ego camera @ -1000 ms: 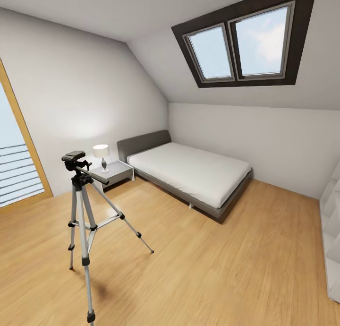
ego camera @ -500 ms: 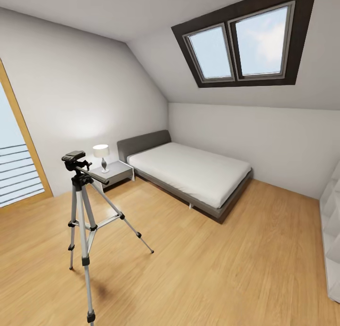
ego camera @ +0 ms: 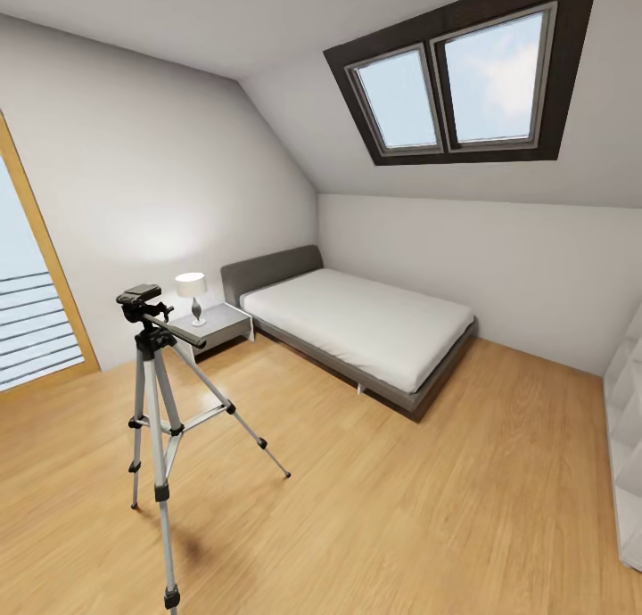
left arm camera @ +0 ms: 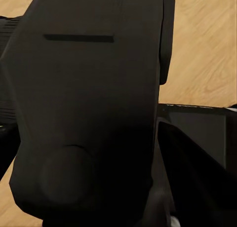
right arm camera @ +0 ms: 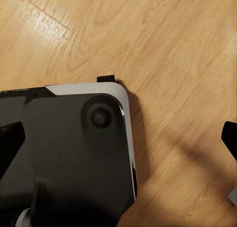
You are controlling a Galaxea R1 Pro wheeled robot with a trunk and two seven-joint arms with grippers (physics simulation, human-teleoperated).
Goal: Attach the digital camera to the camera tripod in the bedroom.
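Observation:
The camera tripod (ego camera: 150, 348) stands on the light wood floor (ego camera: 401, 508) at the lower left of the head view, silver legs spread, with its grey-black head plate (ego camera: 140, 292) bare and its black pan handle (ego camera: 178, 332) pointing right. The digital camera is between my left gripper's fingers. In the right wrist view my right gripper (right arm camera: 118, 143) hangs over my own black base (right arm camera: 74, 158) and the floor; a dark fingertip (right arm camera: 230, 138) sits at each side edge, wide apart, nothing between. The left wrist view looks at the black digital camera, and the gripper's dark fingers show at the left edge and the lower right.
A low grey bed (ego camera: 357, 321) with a white mattress lies beyond the tripod, under the double skylight (ego camera: 455, 80). A nightstand (ego camera: 218, 323) with a lamp (ego camera: 192, 290) stands beside it. A glazed door (ego camera: 27, 330) is at the left, white shelving (ego camera: 629, 437) at the right.

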